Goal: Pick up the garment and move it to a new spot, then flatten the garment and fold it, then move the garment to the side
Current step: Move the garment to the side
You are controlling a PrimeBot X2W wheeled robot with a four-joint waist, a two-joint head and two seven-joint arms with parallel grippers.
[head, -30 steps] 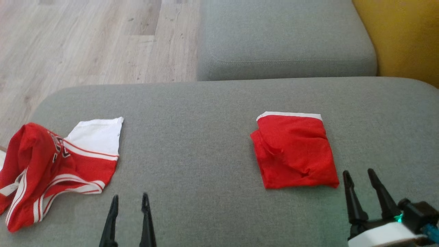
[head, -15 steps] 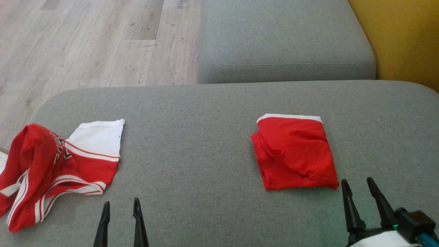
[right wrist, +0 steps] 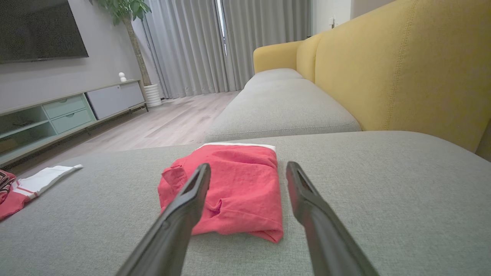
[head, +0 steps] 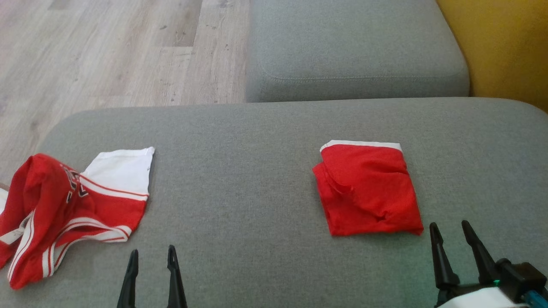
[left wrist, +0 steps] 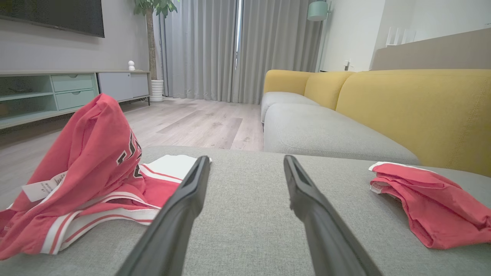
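Red cloth, two lots of it, on the grey seat (head: 257, 179). Right of centre in the head view: the folded red garment (head: 368, 190), squared into a compact packet, white band along its upper edge, a few creases across the top. Far left, running off the frame edge: the crumpled jersey (head: 72, 209), red with white stripes and a white panel, heaped and twisted. Well apart, those two.

Lower left of the frame, the left gripper (head: 152, 251), fingers spread, pinching nothing, just right of the jersey's lower hem and not touching it. Lower right, the right gripper (head: 449, 224), fingers spread just as wide, empty too, tips just off the packet's lower right corner. Same story from the right wrist view: folded red garment (right wrist: 226, 195) lying beyond the parted fingers, untouched.

Reads as a pause between rounds: fold apparently done on the right-hand piece, set off to one side, both arms idle. Could equally be the very end of the job; hard to call from here.

If more to come, then the jersey next, most likely. Calls for the left gripper swinging toward the left of the frame, dropping onto a raised ridge of the heap, closing on the cloth, then lifting it across to the bare middle of the seat. Worth watching: several layers bunching in the pinch, and the heap trailing instead of coming up clean.
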